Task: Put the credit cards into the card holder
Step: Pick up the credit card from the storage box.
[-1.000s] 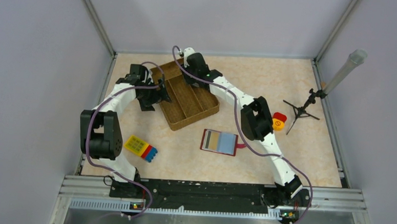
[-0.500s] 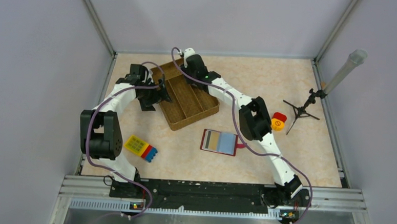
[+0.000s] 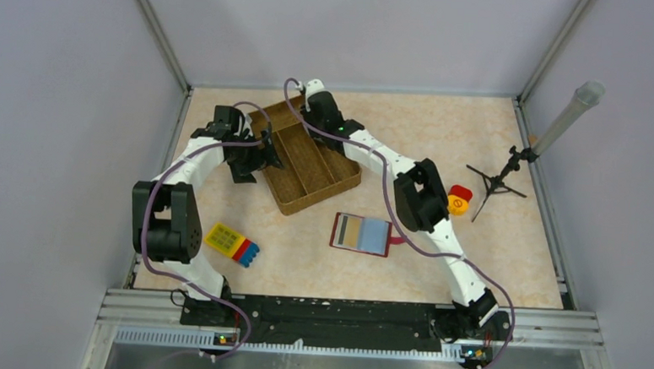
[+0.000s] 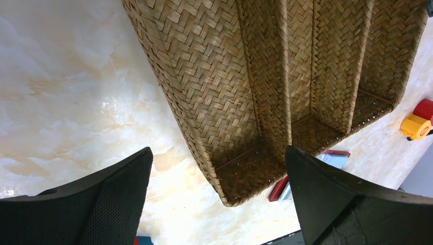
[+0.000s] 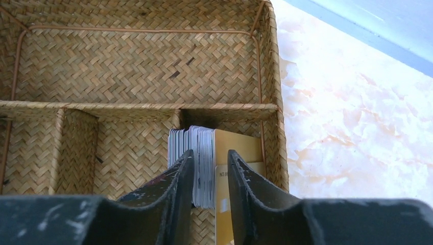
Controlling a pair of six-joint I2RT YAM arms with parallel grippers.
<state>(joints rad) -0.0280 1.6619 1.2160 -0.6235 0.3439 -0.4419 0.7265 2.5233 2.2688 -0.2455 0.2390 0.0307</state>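
The credit cards (image 5: pixel 201 137) stand on edge as a pack of several grey-white cards in a far corner compartment of the wicker basket (image 5: pixel 138 66), with a tan-yellow card (image 5: pixel 240 148) leaning beside them. My right gripper (image 5: pixel 210 153) reaches down over that pack, its jaws narrow and astride part of it; a thin gap with the yellow card showing remains at the right finger. In the top view the right gripper (image 3: pixel 315 108) is over the basket's far end. The card holder (image 3: pixel 361 234), red and lying open, rests on the table. My left gripper (image 4: pixel 218 150) stands wide open by the basket's left side.
The basket (image 3: pixel 341 181) sits diagonally between both arms. A yellow-red-blue toy block (image 3: pixel 232 244) lies near the left arm's base. A red and yellow toy (image 3: pixel 459 200), a small black tripod (image 3: pixel 497 183) and a grey tube (image 3: pixel 568 117) stand at the right.
My right gripper has stayed nearly in place over the basket's far end and its jaws have narrowed round the cards. The left arm has not moved.
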